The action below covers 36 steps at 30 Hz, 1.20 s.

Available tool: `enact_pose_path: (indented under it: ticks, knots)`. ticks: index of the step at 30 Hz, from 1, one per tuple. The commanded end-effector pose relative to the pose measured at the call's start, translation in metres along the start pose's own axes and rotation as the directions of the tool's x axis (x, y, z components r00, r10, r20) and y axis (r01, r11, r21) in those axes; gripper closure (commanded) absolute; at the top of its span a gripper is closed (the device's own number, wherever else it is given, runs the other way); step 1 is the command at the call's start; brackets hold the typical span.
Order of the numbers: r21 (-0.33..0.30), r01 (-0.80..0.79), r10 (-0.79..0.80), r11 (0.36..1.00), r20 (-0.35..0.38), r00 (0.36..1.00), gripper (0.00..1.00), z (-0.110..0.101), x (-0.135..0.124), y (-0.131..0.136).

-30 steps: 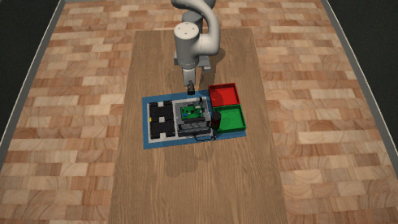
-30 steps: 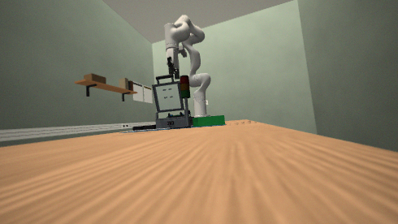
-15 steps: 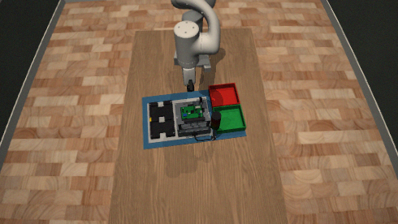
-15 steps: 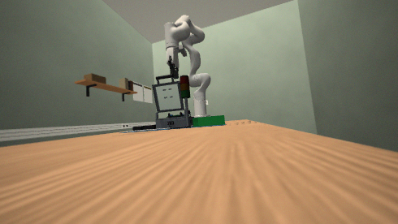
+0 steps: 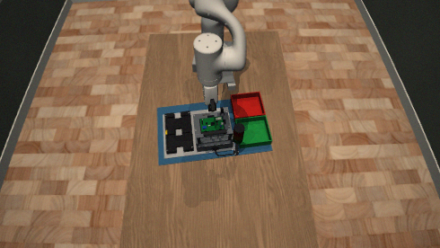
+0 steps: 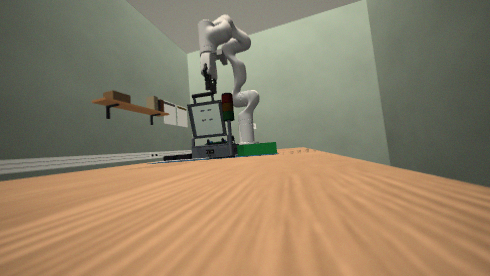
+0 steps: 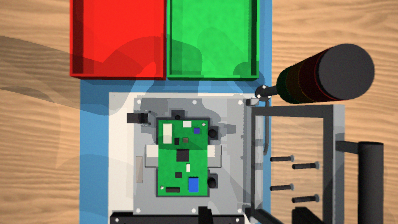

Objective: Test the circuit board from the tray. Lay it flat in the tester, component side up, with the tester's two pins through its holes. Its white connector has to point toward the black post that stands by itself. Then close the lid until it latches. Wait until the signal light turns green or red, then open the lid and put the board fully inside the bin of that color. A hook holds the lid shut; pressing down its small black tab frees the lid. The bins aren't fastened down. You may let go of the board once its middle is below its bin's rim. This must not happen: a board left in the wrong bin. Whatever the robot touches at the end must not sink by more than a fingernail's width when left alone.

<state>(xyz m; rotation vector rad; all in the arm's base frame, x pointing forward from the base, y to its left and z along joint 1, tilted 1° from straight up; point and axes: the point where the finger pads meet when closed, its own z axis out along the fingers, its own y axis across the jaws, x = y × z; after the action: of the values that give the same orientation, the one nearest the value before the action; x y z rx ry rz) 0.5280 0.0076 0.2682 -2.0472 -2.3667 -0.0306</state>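
The green circuit board lies flat in the grey tester, component side up; it also shows in the top view. Its white connector is at the end near a lone black post. The tester's lid stands upright and open, with its black handle at the right of the wrist view. My gripper hangs just above the lid's top edge, partly open with nothing between the fingers. It also shows above the tester's far side.
The red bin and green bin sit side by side right of the tester. The dark signal tower stands between the tester and the green bin. The black tray lies left of the tester on the blue mat.
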Motion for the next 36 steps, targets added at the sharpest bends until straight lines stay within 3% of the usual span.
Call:
enact_pose_path:
  ticks: [1,6,12,36]
  knots:
    - [0.001,0.0,0.0,1.0,0.0,1.0,0.48,-0.001,0.0,0.043]
    - [0.001,0.0,0.0,1.0,0.0,1.0,0.48,0.0,0.0,0.082]
    - [0.001,0.0,0.0,1.0,0.0,1.0,0.48,0.0,0.0,0.097]
    - [0.001,0.0,0.0,1.0,0.0,1.0,0.48,0.014,0.0,0.099]
